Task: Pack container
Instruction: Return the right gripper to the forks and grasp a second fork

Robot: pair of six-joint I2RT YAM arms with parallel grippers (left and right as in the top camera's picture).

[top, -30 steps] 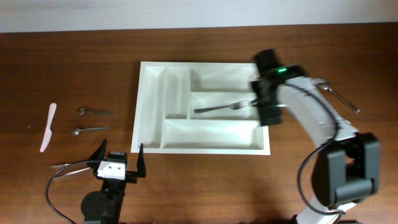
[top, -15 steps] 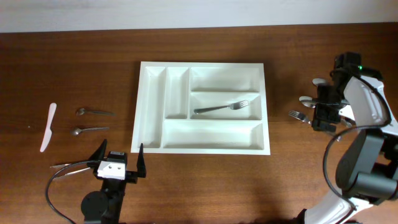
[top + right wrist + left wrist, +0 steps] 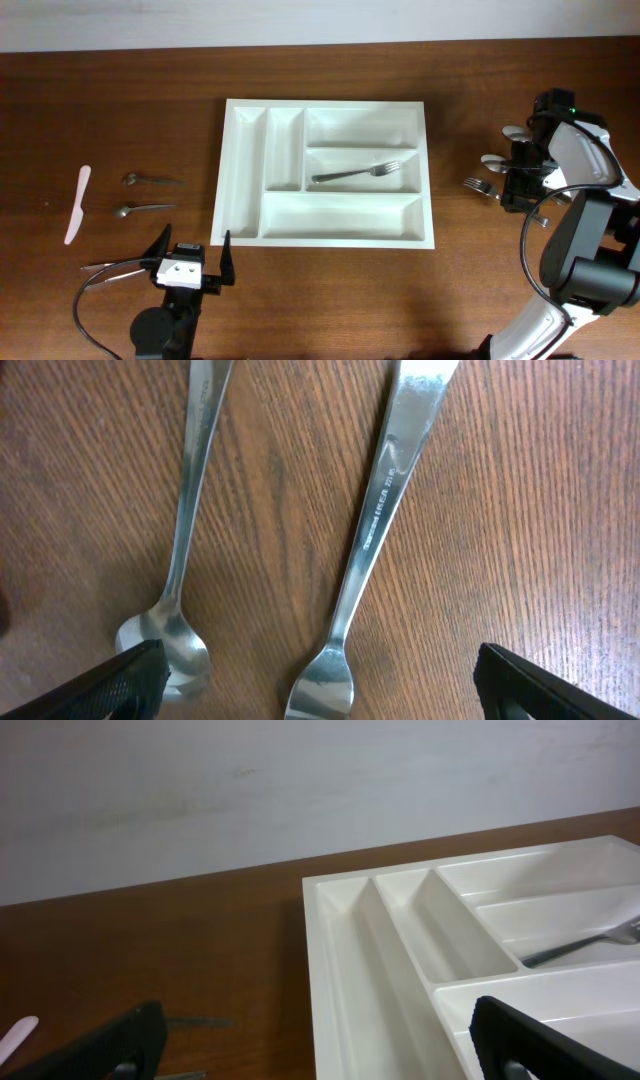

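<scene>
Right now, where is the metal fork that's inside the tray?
Overhead view: the silver metal fork lies in the middle long compartment of the white plastic cutlery tray, tines pointing right.

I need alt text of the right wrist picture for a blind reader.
A metal spoon and fork lie side by side on a wooden table, heads toward the bottom edge. The right gripper is open, its black fingertips showing in the bottom corners.

fork (image 3: pixel 376 515) handle cropped up top, spoon (image 3: pixel 193 480) — likewise
</scene>
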